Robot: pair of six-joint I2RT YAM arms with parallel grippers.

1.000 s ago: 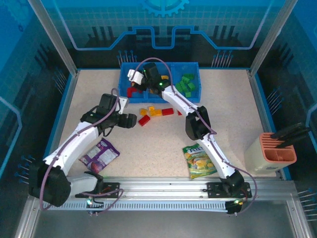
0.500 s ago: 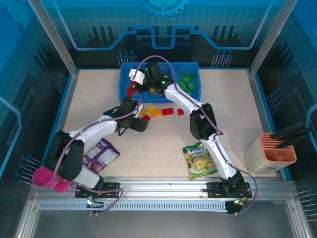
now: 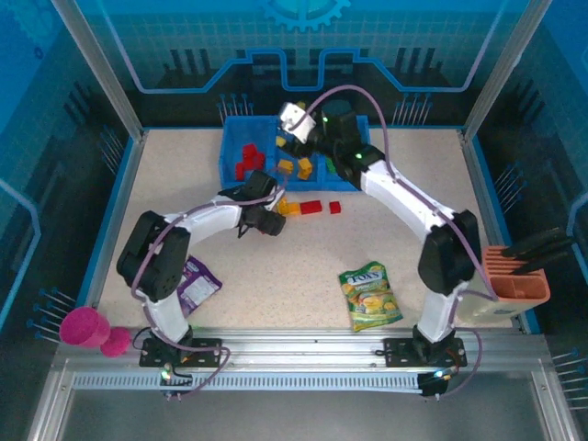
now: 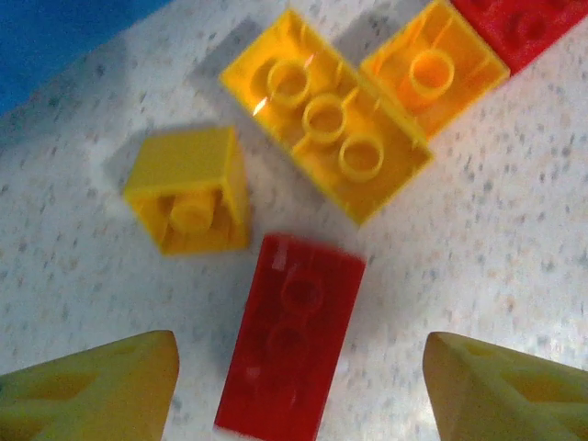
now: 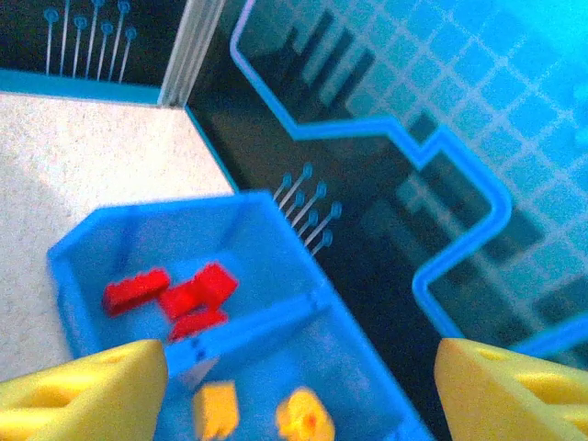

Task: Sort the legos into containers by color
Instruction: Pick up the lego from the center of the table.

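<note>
From above, the blue tray [image 3: 224,156] is sitting at the far edge of the table [image 3: 184,165]. Red bricks [image 3: 246,158] are lying in its left compartment and yellow bricks [image 3: 292,166] in its middle one. The right arm [image 3: 404,197] is covering most of the right compartment. The right gripper [image 3: 308,142] is hanging over the tray's middle section. The left gripper [image 3: 269,223] is reaching down to the table just in front of the tray's left half. Beside it, a loose yellow brick [image 3: 287,208] and a loose red brick [image 3: 310,207] are lying in front of the tray.

At the left wrist, the left gripper [image 4: 294,377] is standing open, gripping nothing. Its fingertips are well apart on either side of a red brick [image 4: 292,340] lying flat on the table. Toward the tray from it, a small yellow brick [image 4: 188,188] is lying beside a long yellow brick [image 4: 326,119], with an orange brick [image 4: 432,69] touching the long one.

At the right wrist, the right gripper [image 5: 294,377] is spreading wide with nothing between its fingers, hovering above the tray [image 5: 266,317]. The red bricks [image 5: 170,294] are resting in one compartment and the yellow bricks [image 5: 303,418] in the next.
</note>
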